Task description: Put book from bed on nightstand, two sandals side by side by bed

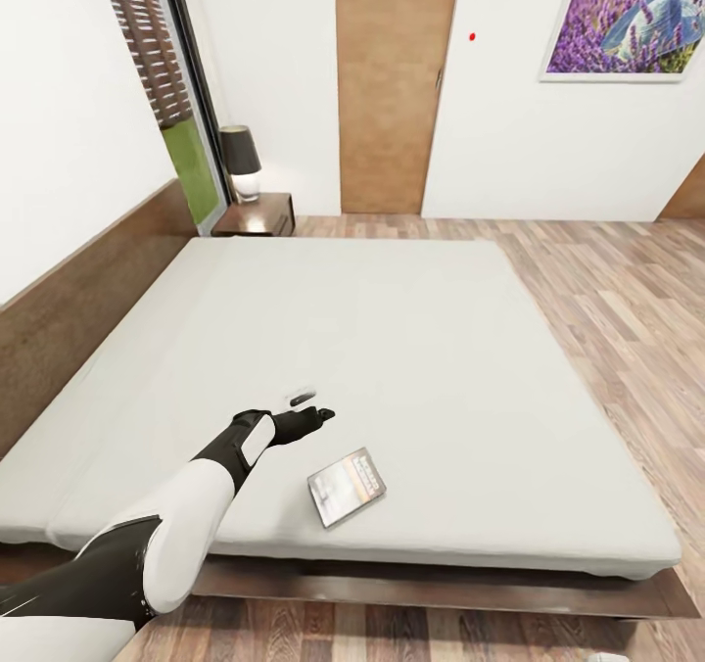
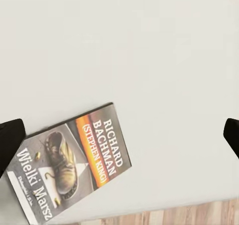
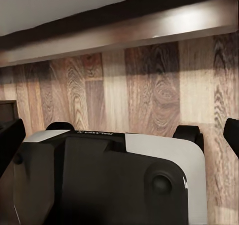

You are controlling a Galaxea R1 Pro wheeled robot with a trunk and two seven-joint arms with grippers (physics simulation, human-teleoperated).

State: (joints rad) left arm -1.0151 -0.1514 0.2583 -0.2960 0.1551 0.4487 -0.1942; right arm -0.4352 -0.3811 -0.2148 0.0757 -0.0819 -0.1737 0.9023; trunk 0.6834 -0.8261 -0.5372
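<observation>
The left gripper [image 1: 305, 402] hangs over the bed [image 1: 411, 349], its fingers spread apart and grasping nothing. Just beside it, toward the near side edge of the mattress, the book [image 1: 347, 487] lies flat and tilted, close to the drop onto the plank floor [image 1: 627, 290]. Its cover reads "RICHARD BACHMAN (STEPHEN KING)" and "Wielki Marsz". Wide bare mattress stretches beyond. At the far corner the nightstand [image 1: 259, 215] carries a lamp [image 1: 241, 161]. The right gripper [image 3: 119, 135], tips wide apart, hangs low above the floor beside the bed frame [image 3: 119, 28].
</observation>
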